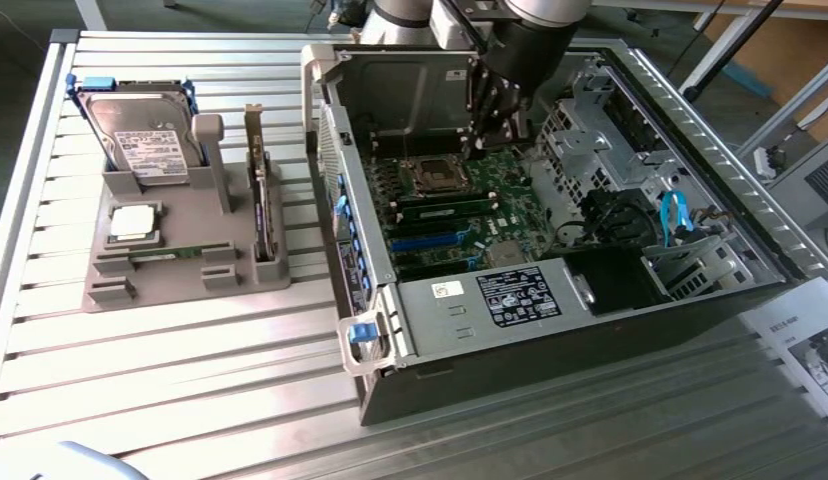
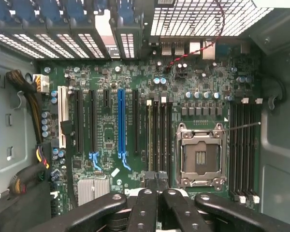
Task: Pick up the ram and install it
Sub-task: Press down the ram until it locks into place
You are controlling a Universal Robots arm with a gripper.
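While the clenched fingers (image 2: 150,193) of the gripper (image 2: 157,180) grasp nothing, the ram (image 2: 149,140) stands in a slot just beyond their tips, inside the case (image 1: 548,350). Below them lies a green motherboard. The label (image 1: 514,295) nearby is unreadable.

A ribbed metal table (image 1: 174,390) spans the scene under even light; dark floor (image 1: 14,60) shows beyond its far corner.
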